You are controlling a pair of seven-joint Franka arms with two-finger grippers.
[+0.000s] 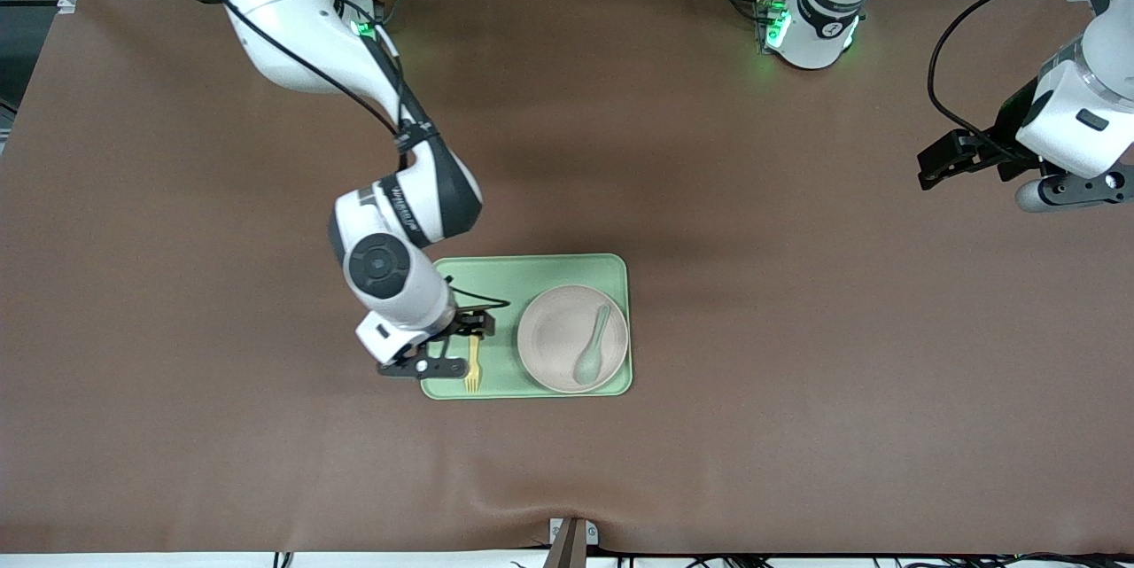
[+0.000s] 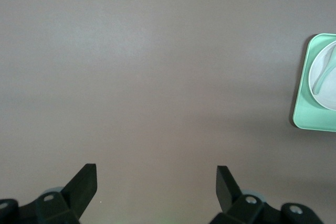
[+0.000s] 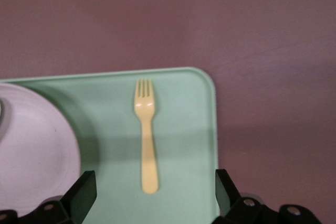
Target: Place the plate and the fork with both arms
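The pale-yellow fork lies flat on the light-green tray, beside the beige plate, toward the right arm's end, tines toward the front camera. My right gripper is open well above the fork's handle end. In the right wrist view the fork lies free on the tray, its handle end between my right gripper's spread fingers, with the plate beside it. My left gripper is open and empty, and waits over bare table at the left arm's end; it also shows in the left wrist view.
A grey-green spoon lies in the plate. The brown table cover surrounds the tray. The left wrist view shows the tray's edge with the plate and spoon far off.
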